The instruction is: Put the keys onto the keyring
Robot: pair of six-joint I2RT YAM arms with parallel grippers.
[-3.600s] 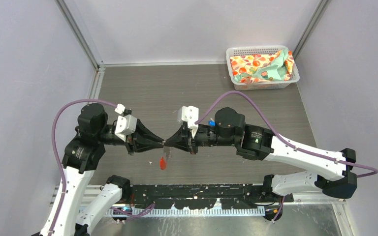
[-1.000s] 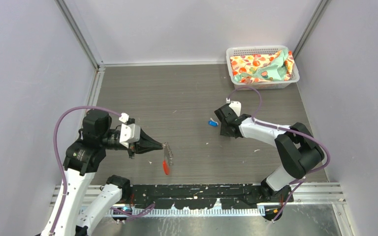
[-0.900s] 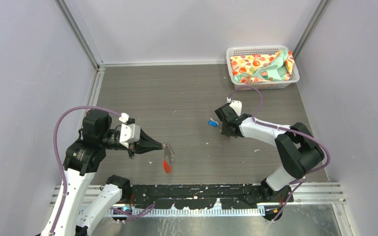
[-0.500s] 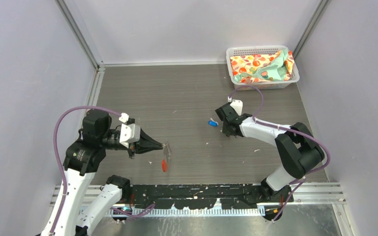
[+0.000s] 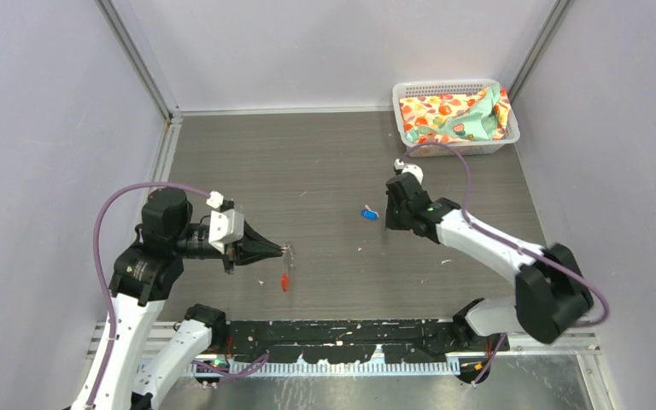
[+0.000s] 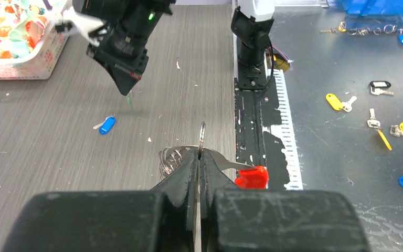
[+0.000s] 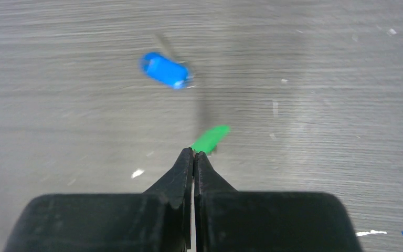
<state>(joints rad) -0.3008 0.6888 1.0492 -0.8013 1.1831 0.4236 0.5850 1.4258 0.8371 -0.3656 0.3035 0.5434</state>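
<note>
Midair, right claw (image 7: 194, 152) pinching green key (image 7: 211, 139), left claw (image 6: 199, 153) level, gripping keyring (image 6: 170, 157)

the far half of the table (image 5: 290, 154) lies open from the left edge to the white basket (image 5: 457, 147) in the far right corner, while mid-table the blue key (image 5: 368, 213), the right gripper (image 7: 193, 152) just beside it and the keyring (image 6: 170, 157) dangling toward the near edge block the way.
</note>
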